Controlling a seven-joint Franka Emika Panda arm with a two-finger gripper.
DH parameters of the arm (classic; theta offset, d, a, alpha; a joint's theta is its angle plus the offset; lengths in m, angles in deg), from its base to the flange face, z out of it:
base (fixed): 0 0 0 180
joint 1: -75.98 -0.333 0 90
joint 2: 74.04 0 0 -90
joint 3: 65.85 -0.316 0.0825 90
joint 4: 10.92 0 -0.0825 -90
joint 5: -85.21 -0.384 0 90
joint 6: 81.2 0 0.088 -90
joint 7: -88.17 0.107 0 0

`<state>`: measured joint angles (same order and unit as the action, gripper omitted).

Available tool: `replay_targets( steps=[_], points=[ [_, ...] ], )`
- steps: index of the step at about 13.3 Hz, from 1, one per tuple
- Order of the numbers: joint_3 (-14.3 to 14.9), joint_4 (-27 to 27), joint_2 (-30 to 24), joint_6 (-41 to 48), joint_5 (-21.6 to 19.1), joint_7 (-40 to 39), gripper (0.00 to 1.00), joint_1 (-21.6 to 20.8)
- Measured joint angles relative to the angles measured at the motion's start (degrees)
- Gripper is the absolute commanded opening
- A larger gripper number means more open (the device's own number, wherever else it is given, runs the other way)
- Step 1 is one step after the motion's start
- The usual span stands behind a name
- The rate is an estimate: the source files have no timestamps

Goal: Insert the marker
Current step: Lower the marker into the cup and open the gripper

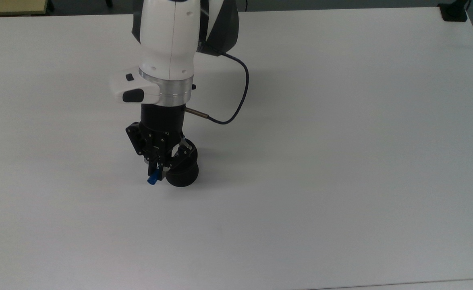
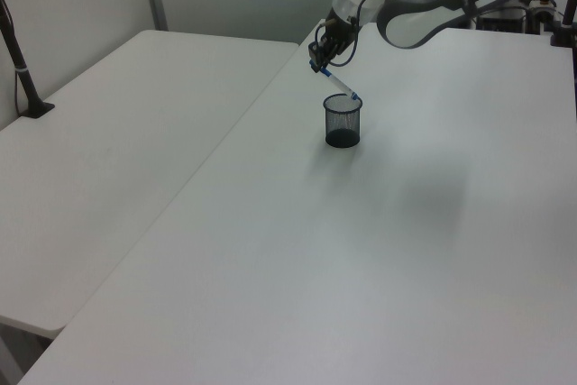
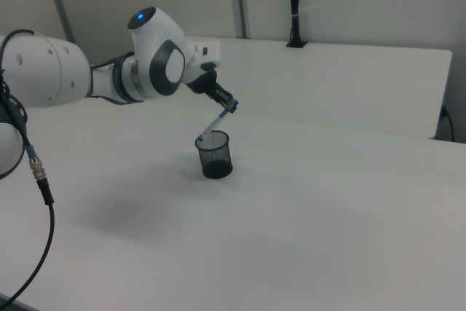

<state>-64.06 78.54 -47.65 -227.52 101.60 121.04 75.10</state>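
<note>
My gripper (image 1: 156,171) is shut on the marker (image 1: 152,180), whose blue cap sticks out below the fingers in the top view. The black mesh cup (image 1: 184,174) stands upright on the white table (image 1: 341,161), partly hidden behind the gripper. In the left view the gripper (image 2: 320,59) holds the marker (image 2: 338,86) tilted, with its lower blue end at the rim of the cup (image 2: 343,122). The right view shows the same: the gripper (image 3: 227,105) is above and to one side of the cup (image 3: 215,154), and the marker (image 3: 216,123) slants down to the rim.
A dark cable (image 1: 240,92) loops off the wrist. A black clamp (image 1: 454,12) sits at the table's far right corner. A second white table (image 2: 117,132) adjoins it, with a black post (image 2: 18,51) at its edge.
</note>
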Motion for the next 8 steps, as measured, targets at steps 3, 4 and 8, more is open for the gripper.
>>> replay_targets(
  steps=[3,4,8],
  points=[
    [0.02,0.03,1.69,-2.90,0.00,0.00,0.10,0.00],
    [0.02,0.03,2.04,-3.38,0.00,0.00,0.15,0.00],
    [0.02,0.01,2.41,-3.64,0.01,0.00,0.81,0.00]
  ],
)
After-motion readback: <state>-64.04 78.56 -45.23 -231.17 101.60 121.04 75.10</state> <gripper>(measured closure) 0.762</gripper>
